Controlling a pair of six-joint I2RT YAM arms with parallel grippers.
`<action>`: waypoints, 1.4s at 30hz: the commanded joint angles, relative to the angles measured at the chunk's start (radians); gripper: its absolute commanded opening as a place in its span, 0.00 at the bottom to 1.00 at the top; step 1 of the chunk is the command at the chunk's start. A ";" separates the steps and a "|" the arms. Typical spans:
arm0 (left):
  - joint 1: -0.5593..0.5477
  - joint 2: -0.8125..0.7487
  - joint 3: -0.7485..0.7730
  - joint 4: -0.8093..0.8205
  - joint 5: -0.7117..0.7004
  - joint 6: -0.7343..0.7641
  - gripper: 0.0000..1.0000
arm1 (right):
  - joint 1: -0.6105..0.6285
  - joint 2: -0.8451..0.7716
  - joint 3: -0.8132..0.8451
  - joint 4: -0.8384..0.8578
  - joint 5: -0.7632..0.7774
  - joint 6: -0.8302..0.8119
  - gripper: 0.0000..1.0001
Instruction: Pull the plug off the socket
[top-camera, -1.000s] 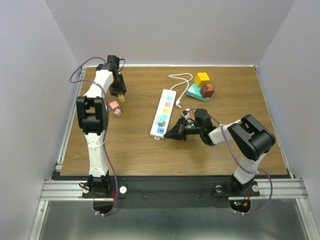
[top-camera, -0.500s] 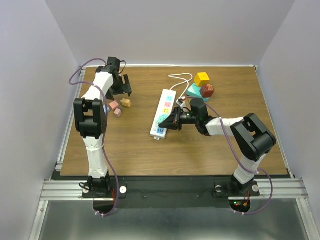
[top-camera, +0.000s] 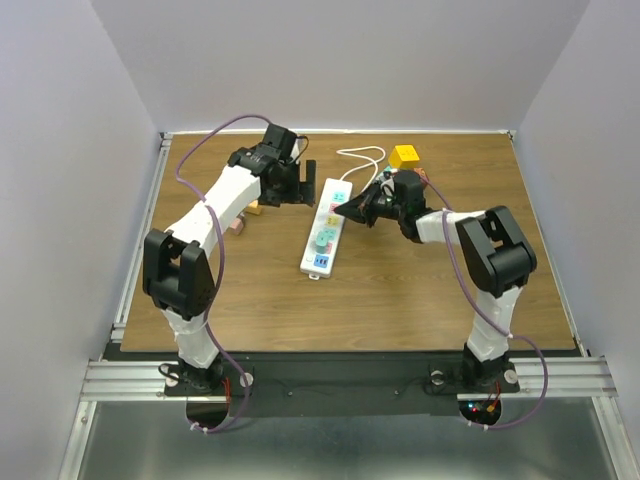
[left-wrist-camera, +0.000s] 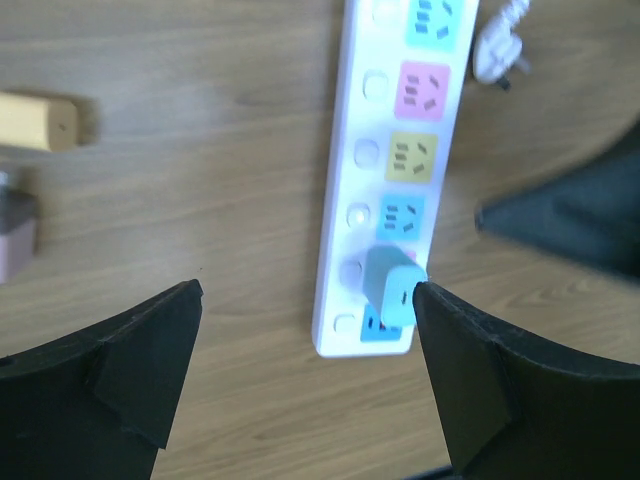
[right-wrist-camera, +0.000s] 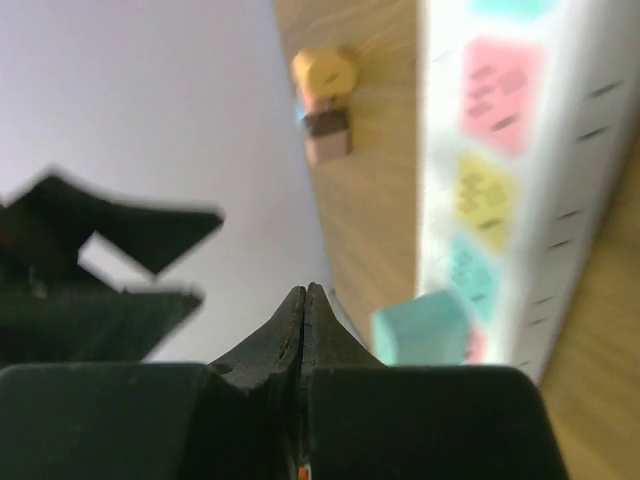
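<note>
The plug (top-camera: 322, 241), a small mint-green block, sits in the socket (top-camera: 328, 225) on the second outlet from its near end, and the socket lies slantwise in the middle of the table (top-camera: 400, 290). Your left gripper (top-camera: 297, 186) hangs by the far end of the socket on its left side, spread wide. In its wrist view the plug (left-wrist-camera: 393, 285) appears close against the inner edge of one finger (left-wrist-camera: 480, 380), while the other finger is well off to the side over bare wood; how high the fingers are above the socket, you cannot tell. Your right gripper (top-camera: 345, 212) is pressed together with nothing in it, its tip just beside the socket's right edge, farther up the row than the plug. The left wrist view shows the loose white cord plug (left-wrist-camera: 497, 50) lying beside the far outlets, and a wooden peg (left-wrist-camera: 35, 120) and pink block (left-wrist-camera: 15, 235) off to the left. The top view alone shows the cord (top-camera: 362, 155) looping behind and a yellow block (top-camera: 404, 157) past the right arm.
</note>
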 joint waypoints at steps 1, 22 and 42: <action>-0.023 -0.081 -0.080 0.057 -0.013 -0.049 0.99 | -0.023 0.076 0.081 -0.095 0.043 -0.053 0.00; -0.269 0.015 -0.220 0.119 -0.173 -0.096 0.96 | -0.021 0.276 0.252 -0.339 0.032 -0.236 0.00; -0.292 0.147 -0.180 0.174 -0.205 -0.032 0.30 | -0.017 0.294 0.217 -0.430 0.017 -0.297 0.00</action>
